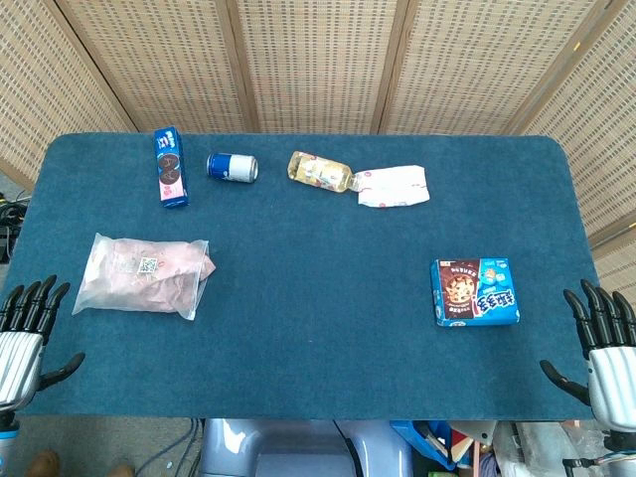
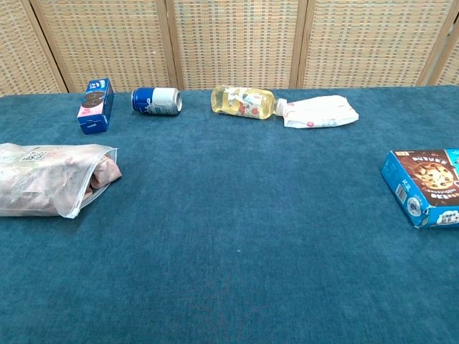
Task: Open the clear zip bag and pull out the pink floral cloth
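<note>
left hand [image 1: 25, 333] wrist cropped, zip bag [image 1: 144, 275] flat

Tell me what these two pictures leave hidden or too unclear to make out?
- Clear zip bag: the chest view's left edge cuts off its far end.
- Pink floral cloth: print blurred behind plastic in both views.
- Blue cookie box: the chest view's right edge clips it.
- Left robot hand and right robot hand: head view only, arms cut off at the bottom edge.

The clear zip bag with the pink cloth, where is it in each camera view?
Head view: clear zip bag lies at the table's left side, near the left hand.
Chest view: it lies at the left edge, partly cut off.
Shared landmark: the blue can lying beyond it, at the far side.
</note>
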Available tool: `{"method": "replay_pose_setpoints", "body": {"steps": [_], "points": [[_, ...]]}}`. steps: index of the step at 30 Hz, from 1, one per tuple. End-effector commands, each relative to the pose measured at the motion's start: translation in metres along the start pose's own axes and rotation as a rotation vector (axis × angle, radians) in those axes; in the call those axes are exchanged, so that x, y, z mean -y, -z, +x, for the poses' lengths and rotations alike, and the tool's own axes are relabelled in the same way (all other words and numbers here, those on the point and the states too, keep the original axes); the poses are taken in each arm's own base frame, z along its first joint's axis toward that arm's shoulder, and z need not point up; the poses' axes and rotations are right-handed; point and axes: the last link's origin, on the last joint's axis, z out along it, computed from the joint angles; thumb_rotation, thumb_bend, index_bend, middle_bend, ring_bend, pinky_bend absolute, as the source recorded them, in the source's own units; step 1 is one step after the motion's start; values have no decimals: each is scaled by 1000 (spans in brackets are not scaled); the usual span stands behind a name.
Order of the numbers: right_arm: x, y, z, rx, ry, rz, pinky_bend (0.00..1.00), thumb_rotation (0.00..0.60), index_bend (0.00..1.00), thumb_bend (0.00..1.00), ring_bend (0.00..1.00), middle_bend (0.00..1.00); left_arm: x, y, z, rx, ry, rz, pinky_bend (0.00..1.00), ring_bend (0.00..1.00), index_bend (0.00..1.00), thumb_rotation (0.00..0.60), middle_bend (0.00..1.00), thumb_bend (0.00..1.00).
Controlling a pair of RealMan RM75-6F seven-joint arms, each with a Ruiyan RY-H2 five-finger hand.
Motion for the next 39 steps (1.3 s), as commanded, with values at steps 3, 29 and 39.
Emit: {"method": "replay_pose_setpoints", "body": {"steps": [3,29,39], "points": [[0,0,-1,3,-1,-2,0,600,0,0,0,0,0,-2,-2,13,0,1,0,0,0,600,0,204],[-5,-7,-9,40,7,-41,0,600,0,0,0,0,34,-122,-84,314,-5,18,0,0,0,600,0,204],[-4,-6,-11,45,9,-39,0,600,0,0,0,0,27,-156,-104,404,-93,2,0,0,0,600,0,204]]}}
